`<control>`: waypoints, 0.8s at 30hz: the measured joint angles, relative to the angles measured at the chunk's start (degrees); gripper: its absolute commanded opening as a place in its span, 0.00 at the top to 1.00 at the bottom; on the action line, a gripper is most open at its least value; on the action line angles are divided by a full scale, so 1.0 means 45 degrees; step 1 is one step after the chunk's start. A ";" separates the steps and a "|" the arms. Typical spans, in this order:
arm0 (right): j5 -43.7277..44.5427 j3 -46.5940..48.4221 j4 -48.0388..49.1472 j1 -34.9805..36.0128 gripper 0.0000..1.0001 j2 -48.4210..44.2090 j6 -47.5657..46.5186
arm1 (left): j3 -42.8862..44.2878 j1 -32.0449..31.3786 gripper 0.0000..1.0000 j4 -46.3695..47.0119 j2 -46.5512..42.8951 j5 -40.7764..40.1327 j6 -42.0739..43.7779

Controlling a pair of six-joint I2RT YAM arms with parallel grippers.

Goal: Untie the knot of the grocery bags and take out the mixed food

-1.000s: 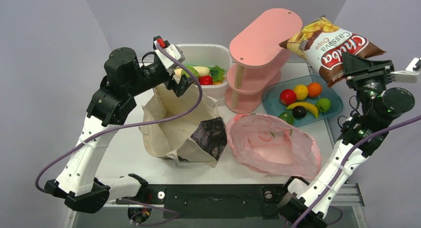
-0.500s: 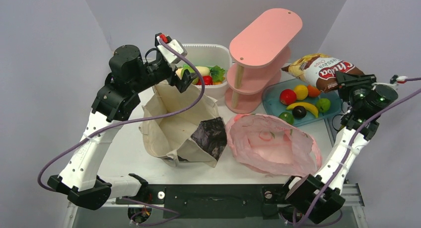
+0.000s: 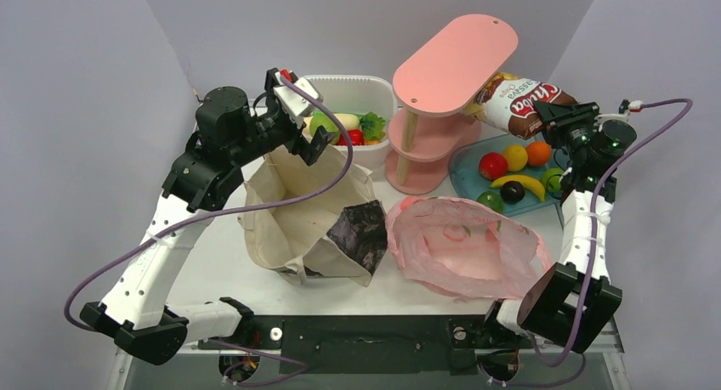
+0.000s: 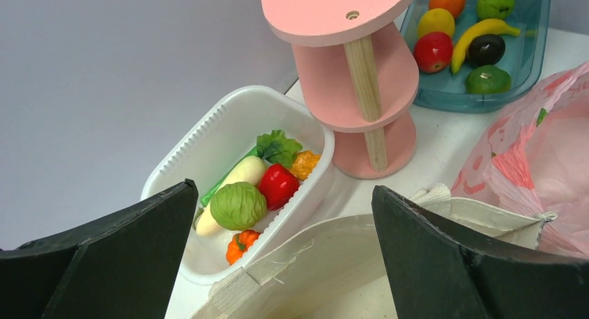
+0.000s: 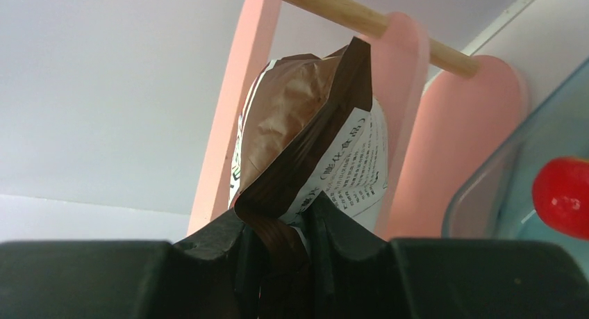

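Top external view showed the right gripper (image 3: 544, 111), pinched shut on the crisp packet (image 3: 520, 101), had swung it down from high on the right to the pink shelf's (image 3: 442, 67) upper gap, probably to set it there, while the left gripper (image 3: 313, 142) hung wide open and empty over the tote (image 3: 298, 220).

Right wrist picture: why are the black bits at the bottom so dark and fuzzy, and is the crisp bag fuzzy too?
Right wrist view: the black bits are the right gripper, close to the lens, so dark and soft; the crisp packet it pinches is sharper, its small print showing; the red fruit at the edge is blurry. Top external view: the packet's logo is clear.
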 measured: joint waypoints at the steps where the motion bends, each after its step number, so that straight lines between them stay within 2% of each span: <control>1: 0.0000 0.0058 0.0243 0.0112 1.00 0.0131 0.0083 | -0.0024 0.0000 0.03 -0.0063 -0.0063 -0.0034 0.0053; 7: -0.0024 0.0811 0.1180 0.0797 1.00 0.1787 0.0257 | -0.0044 0.0000 0.03 -0.0121 -0.0243 -0.0078 0.0636; 13: -0.0282 0.1739 0.1443 0.1515 1.00 0.4163 0.0466 | -0.0063 0.0000 0.03 -0.0588 -0.0117 -0.0083 0.1355; 17: -0.0335 0.2424 0.1588 0.1962 0.99 0.5056 0.0597 | -0.0063 0.0000 0.03 -0.0913 -0.0015 -0.0121 0.1661; 20: -0.0325 0.2880 0.1569 0.2263 0.92 0.5459 0.0491 | -0.0087 0.0000 0.03 -0.1030 -0.0010 -0.0180 0.1889; 22: -0.0316 0.3021 0.1540 0.2390 0.83 0.5659 0.0379 | -0.0136 0.0000 0.03 -0.1039 -0.0015 -0.0223 0.2016; 23: -0.0321 0.3065 0.1540 0.2399 0.72 0.5765 0.0325 | -0.0155 0.0000 0.03 -0.1083 -0.0015 -0.0243 0.2074; 24: -0.0316 0.3070 0.1540 0.2414 0.67 0.5848 0.0282 | -0.0160 0.0000 0.03 -0.1151 -0.0010 -0.0277 0.2152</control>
